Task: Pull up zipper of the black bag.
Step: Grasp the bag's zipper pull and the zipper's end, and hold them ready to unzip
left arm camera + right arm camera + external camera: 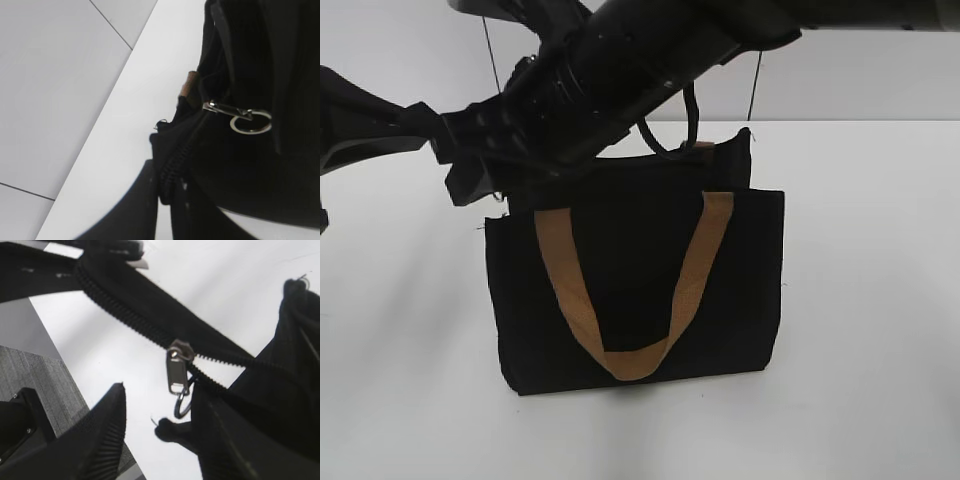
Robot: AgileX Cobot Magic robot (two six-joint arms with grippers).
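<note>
The black bag (640,260) stands upright on the white table, its tan handle (625,362) hanging down the front. My left gripper (167,186) is shut on the end of the zipper (175,162) at the bag's top left corner (495,205). In the right wrist view the zipper (125,305) runs taut, and its silvery pull tab (177,372) with a ring hangs between the fingers of my open right gripper (159,394), close to the right finger. The tab also shows in the left wrist view (220,106). The zipper is parted beyond the slider.
My right arm reaches over the bag's top left in the exterior view, hiding the top edge there. The white table (860,330) spreads around the bag. The table's edge and grey floor (30,370) show in the right wrist view.
</note>
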